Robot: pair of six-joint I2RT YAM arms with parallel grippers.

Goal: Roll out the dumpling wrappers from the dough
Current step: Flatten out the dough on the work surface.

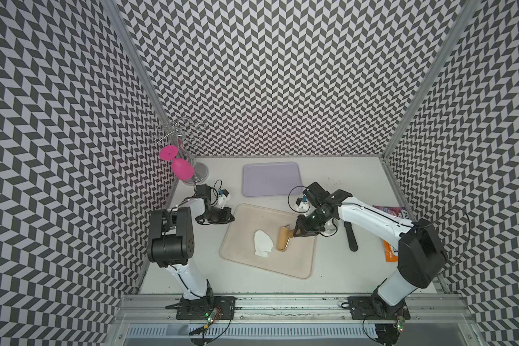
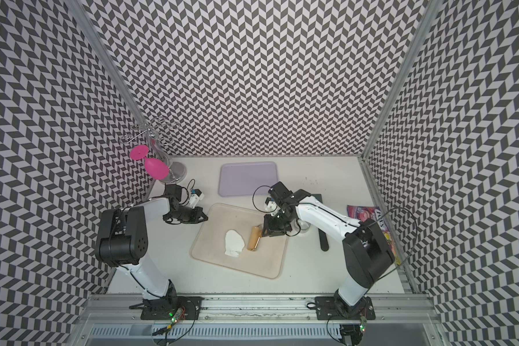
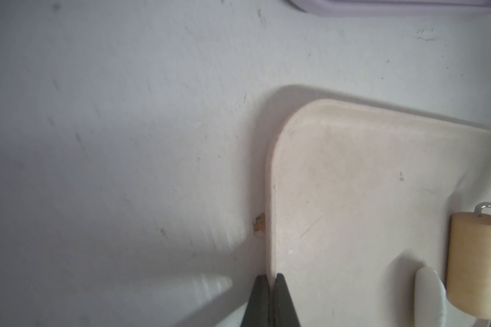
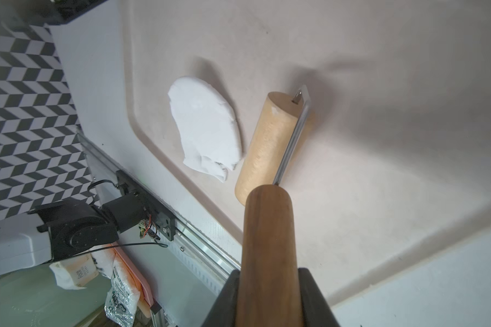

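The dough [image 1: 263,242] [image 2: 233,242] [image 4: 207,130] is a thin irregular white sheet lying on the beige tray [image 1: 282,265] [image 2: 252,265] [image 4: 380,141]. A wooden roller [image 1: 283,238] [image 2: 253,238] [image 4: 270,141] rests on the tray right beside the dough's edge. My right gripper [image 1: 300,230] [image 4: 268,273] is shut on the roller's brown handle [image 4: 268,240]. My left gripper [image 1: 230,216] [image 3: 270,279] is shut on the tray's far left rim [image 3: 275,198]. The dumpling wrappers are out of view.
A lilac tray [image 1: 270,179] [image 2: 246,179] lies behind the beige one. A wire rack with a pink glass [image 1: 182,167] stands at the back left. A black-handled tool [image 1: 351,236] and snack packets [image 1: 390,211] lie by the right arm.
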